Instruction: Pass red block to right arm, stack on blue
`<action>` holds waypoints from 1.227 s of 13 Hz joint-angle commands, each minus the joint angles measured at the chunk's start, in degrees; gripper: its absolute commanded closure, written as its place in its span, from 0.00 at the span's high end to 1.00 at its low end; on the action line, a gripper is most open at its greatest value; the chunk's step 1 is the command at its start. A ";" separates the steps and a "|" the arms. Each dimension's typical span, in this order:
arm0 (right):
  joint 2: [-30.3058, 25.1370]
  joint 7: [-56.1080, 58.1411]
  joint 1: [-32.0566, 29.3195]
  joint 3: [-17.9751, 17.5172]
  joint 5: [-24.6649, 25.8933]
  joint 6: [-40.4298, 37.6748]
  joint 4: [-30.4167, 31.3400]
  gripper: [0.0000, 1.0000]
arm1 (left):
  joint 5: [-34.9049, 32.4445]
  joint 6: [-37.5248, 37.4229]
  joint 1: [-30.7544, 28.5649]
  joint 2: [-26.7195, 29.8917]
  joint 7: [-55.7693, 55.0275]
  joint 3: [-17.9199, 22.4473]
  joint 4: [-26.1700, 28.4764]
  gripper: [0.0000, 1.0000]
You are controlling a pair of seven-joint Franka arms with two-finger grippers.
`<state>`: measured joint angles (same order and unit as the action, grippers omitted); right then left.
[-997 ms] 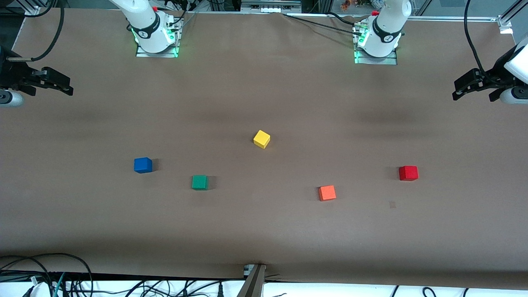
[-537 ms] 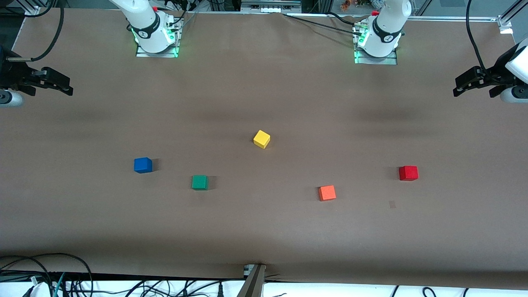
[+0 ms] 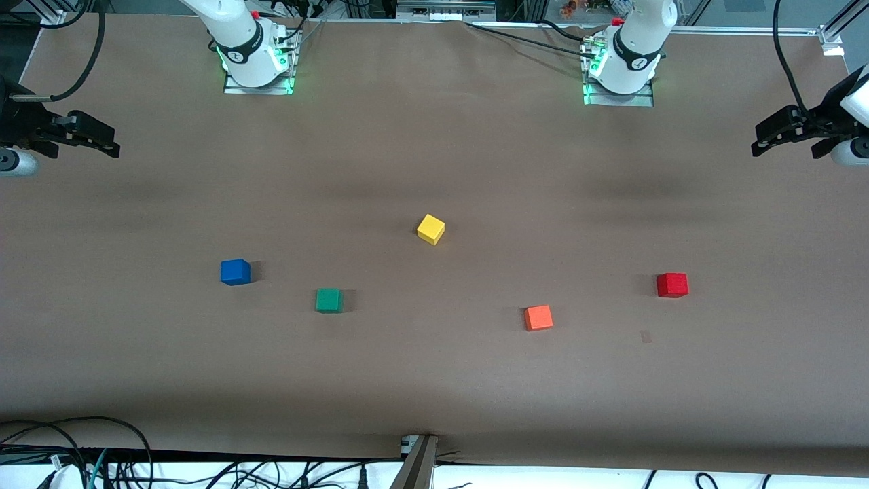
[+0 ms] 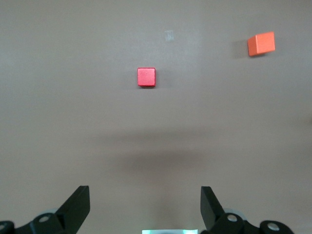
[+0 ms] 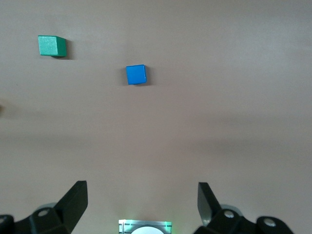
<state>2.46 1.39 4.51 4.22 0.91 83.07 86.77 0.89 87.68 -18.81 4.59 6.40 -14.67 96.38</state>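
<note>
The red block (image 3: 672, 284) sits on the table toward the left arm's end, and in the left wrist view the red block (image 4: 146, 77) lies well ahead of the fingers. The blue cube (image 3: 235, 272) rests toward the right arm's end; the right wrist view also shows the blue cube (image 5: 136, 74). My left gripper (image 3: 784, 146) hovers open and empty at the table's edge at its own end, with bare table between its fingers in the wrist view of the left gripper (image 4: 145, 200). My right gripper (image 3: 85, 151) waits open and empty at its own end, and the right gripper (image 5: 141, 197) also has only bare table between its fingers.
An orange cube (image 3: 538, 317) lies beside the red block, slightly nearer the front camera. A green cube (image 3: 328, 300) sits next to the blue one. A yellow cube (image 3: 431, 229) stands mid-table. Cables run along the table's near edge (image 3: 204, 451).
The left gripper has drifted slightly outward toward its end of the table and toward the bases. The right arm and all the cubes have stayed put.
</note>
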 commanded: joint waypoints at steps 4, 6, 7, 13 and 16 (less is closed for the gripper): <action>0.70 0.55 -0.38 -0.09 0.41 -0.19 -1.60 1.00 | -0.71 -2.69 -5.78 -1.07 18.07 1.22 -1.55 1.00; 0.70 0.64 -0.38 -0.09 0.49 -0.19 -1.60 1.00 | -0.62 -2.16 -9.82 -3.87 26.86 1.22 -2.60 1.00; 0.70 0.64 -0.38 -0.09 0.49 -0.19 -1.60 1.00 | -0.45 -2.16 -11.50 -6.32 32.04 1.22 -4.00 1.00; 0.70 0.72 -0.38 -0.01 0.49 -0.27 -1.60 1.00 | 6.06 -1.90 -21.70 -17.06 60.01 1.13 -8.76 1.00; 0.70 0.64 -0.38 -0.01 0.40 -0.27 -1.60 1.00 | 9.03 -1.90 -24.42 -23.46 72.48 1.13 -11.21 1.00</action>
<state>2.47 1.39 4.44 4.33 0.92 83.25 86.73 7.24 86.72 -41.40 -14.14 72.00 -12.78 89.14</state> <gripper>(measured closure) 0.000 0.000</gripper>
